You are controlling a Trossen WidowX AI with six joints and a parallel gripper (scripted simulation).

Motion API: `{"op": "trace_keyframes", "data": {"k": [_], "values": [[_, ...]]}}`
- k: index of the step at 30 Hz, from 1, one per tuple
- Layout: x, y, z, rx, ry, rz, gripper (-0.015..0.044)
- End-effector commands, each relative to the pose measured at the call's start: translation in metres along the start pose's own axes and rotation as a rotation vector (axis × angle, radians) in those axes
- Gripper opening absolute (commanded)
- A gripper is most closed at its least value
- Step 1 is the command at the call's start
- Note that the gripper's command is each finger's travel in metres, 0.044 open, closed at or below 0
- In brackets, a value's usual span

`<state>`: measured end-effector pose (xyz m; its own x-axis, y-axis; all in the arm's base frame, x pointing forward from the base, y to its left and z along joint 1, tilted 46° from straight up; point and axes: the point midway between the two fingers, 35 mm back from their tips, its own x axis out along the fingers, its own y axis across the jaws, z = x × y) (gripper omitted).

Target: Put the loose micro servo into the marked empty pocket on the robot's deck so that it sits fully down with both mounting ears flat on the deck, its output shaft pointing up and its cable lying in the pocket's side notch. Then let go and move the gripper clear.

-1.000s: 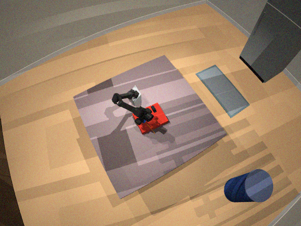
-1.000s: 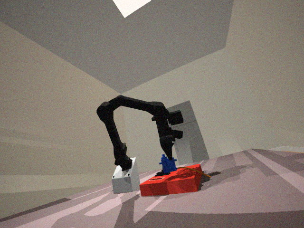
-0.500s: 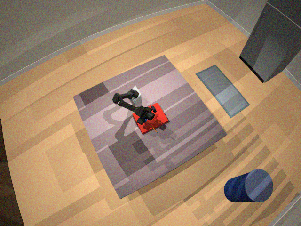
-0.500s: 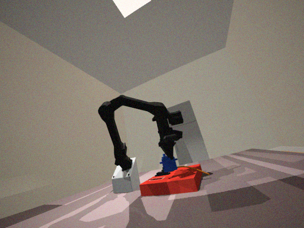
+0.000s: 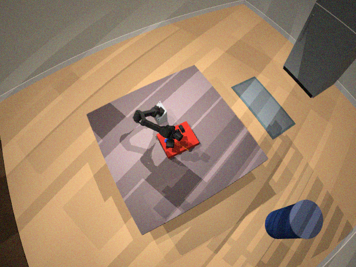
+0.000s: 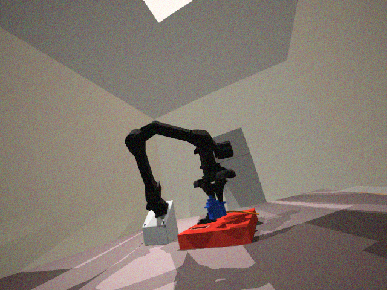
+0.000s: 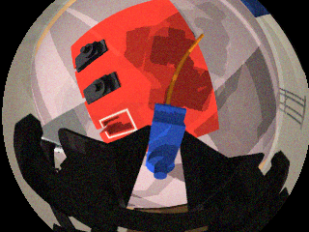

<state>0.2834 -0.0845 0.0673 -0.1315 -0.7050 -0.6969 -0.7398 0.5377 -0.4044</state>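
A black robot arm with angular, matte joints arches from a pale gray, wedge-sided base left of center in the exterior view, its gripper grasping a blue micro servo between dark, tapering fingers. Below spreads a bright red deck, a flat-topped block with crisp edges, lower center in the exterior view and on a mauve, shadow-streaked tabletop. The servo, a boxy blue body with short projecting ears, has a rounded boss and small round shaft at its lower end in the wrist view, while a thin orange-brown cable curves from its other end toward the upper right. Outside the white-outlined pocket, the servo appears to its right in the wrist view. Two black, blocky servos sit in the deck at upper left.
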Motion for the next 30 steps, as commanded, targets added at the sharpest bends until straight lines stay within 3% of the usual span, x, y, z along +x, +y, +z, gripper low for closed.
{"op": "trace_keyframes", "data": {"k": [1,30], "values": [[-0.001,0.0004,0.0014,-0.132,-0.005,-0.002,0.0],[-0.001,0.0005,0.0014,-1.135,-0.003,-0.004,0.0]]}}
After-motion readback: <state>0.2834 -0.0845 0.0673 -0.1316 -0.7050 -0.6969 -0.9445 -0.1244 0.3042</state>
